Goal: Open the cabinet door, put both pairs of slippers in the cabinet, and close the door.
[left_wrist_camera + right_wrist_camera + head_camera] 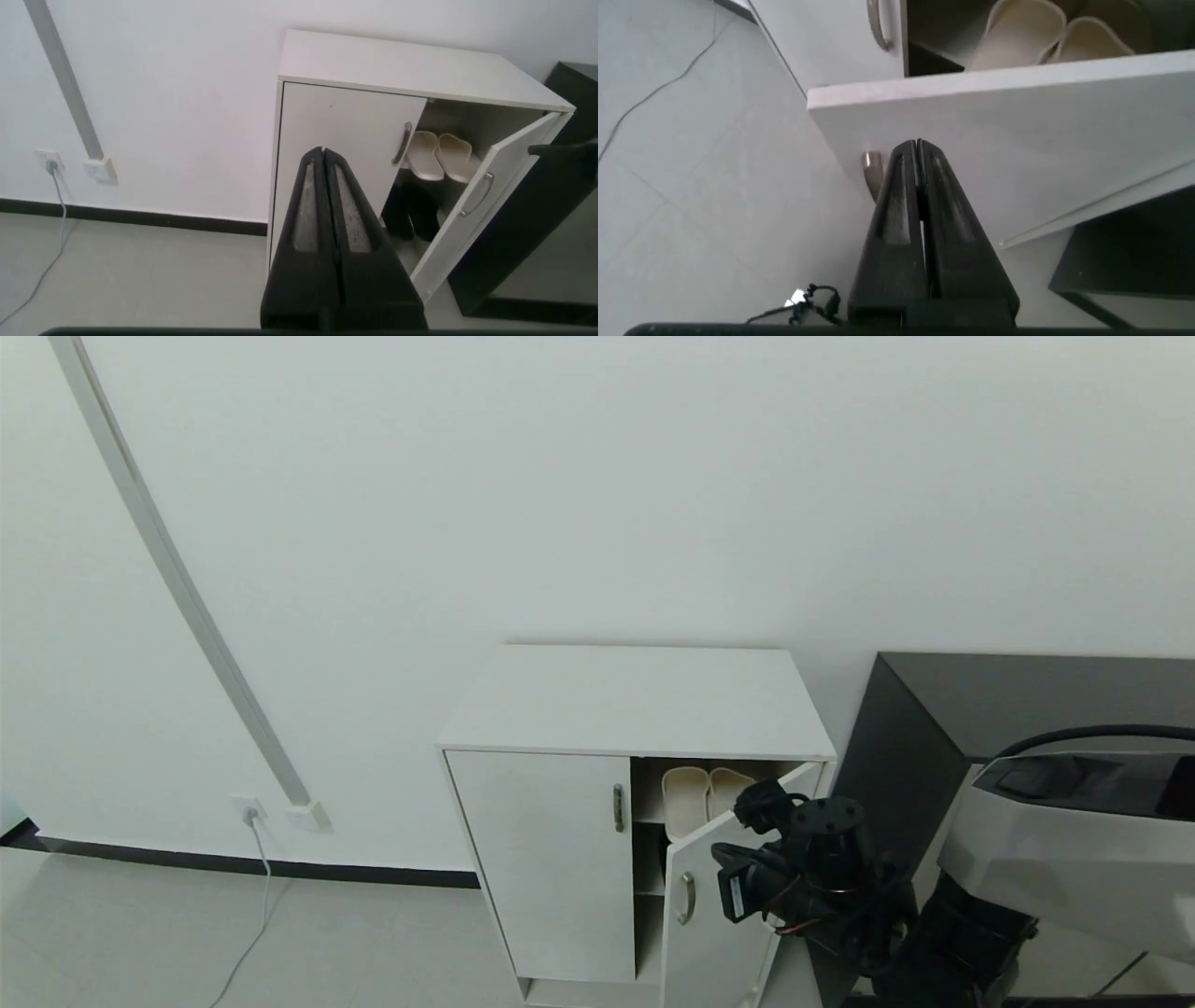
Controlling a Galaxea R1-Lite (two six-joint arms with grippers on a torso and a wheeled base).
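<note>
Right gripper [919,147]: fingers clenched together, empty, tips at the outer face of the right door [1018,93], just beside its handle [870,164]. Can't tell if it's actually touching.

Door is roughly half open and swung toward the robot. Cream slippers [705,791] sit side by side on the upper shelf. A dark pair [411,210] seems to be on the shelf below. Nothing sticks out past the cabinet [635,700] front, so I read this as the closing step.

How to do it well:
- Push flat on the outer face on the handle side, far from the hinge. That gives the most leverage and the least skidding.
- Follow the door's arc, not a straight line, or the closed fingertips slide off the slick panel.
- Keep the tips off the handle so they don't snag.
- Slow near the end, press until flush with the left door [546,859], already shut, then back straight out.

Left gripper [323,153]: also clenched, empty, held well back from the cabinet, out of the door's swing.

Black unit [934,728] stands just beside the hinge side. Wall socket [247,809] is well apart.
</note>
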